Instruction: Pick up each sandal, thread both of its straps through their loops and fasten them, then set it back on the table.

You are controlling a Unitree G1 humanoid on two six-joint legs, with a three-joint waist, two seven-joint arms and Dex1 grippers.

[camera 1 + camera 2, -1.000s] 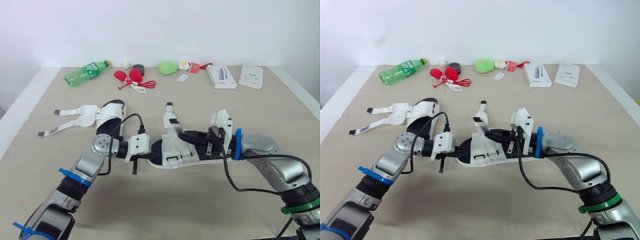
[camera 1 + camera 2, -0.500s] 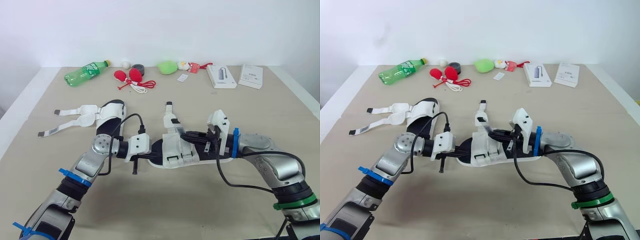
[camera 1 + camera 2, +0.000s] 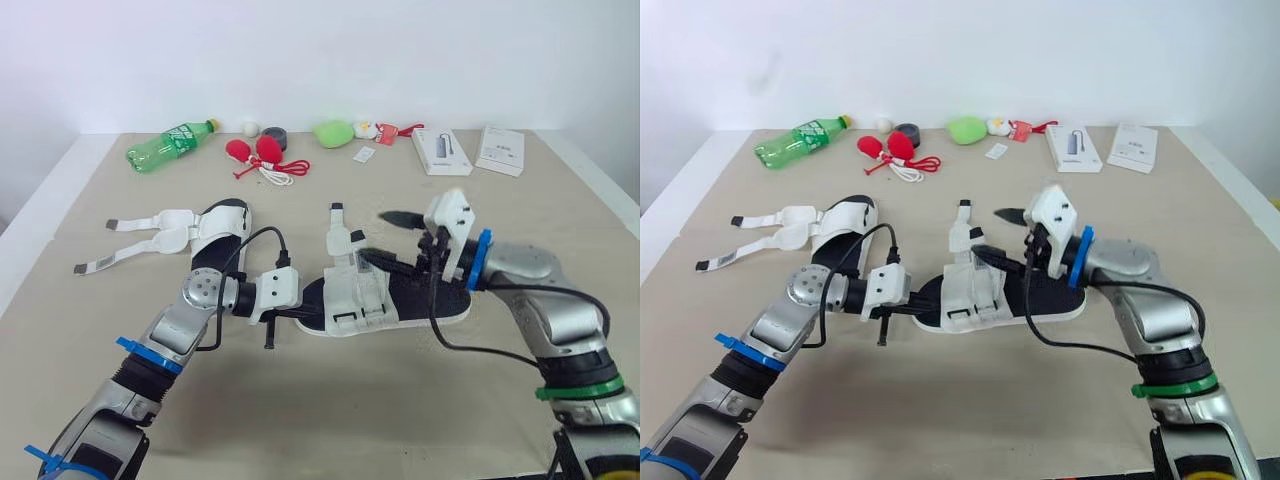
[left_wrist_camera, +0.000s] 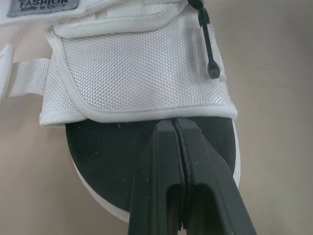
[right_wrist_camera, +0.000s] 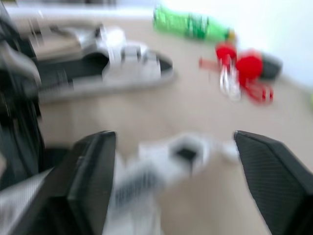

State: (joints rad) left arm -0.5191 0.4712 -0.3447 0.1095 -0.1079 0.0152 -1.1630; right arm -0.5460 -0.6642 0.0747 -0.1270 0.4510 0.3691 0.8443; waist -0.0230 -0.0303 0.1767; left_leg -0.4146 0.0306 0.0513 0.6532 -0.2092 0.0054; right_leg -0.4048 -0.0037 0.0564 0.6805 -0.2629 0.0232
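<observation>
Two sandals on the desk, one between both tools

The beige desk (image 3: 330, 400) carries the near sandal (image 3: 352, 300) flat at its middle, its white straps over a black footbed and one strap end (image 3: 338, 222) pointing toward the far edge. The second sandal (image 3: 218, 228) lies farther back on the robot's left, with both of its straps (image 3: 135, 240) undone and spread out sideways. The right tool (image 3: 392, 238) hangs above the near sandal's right half, its two fingers spread wide with nothing between them. The left tool (image 4: 173, 125) has its fingers pressed together, their tips lying on the black footbed at the sandal's rounded left end, just short of the white strap. A green bottle (image 3: 170, 146) lies along the far edge.
</observation>
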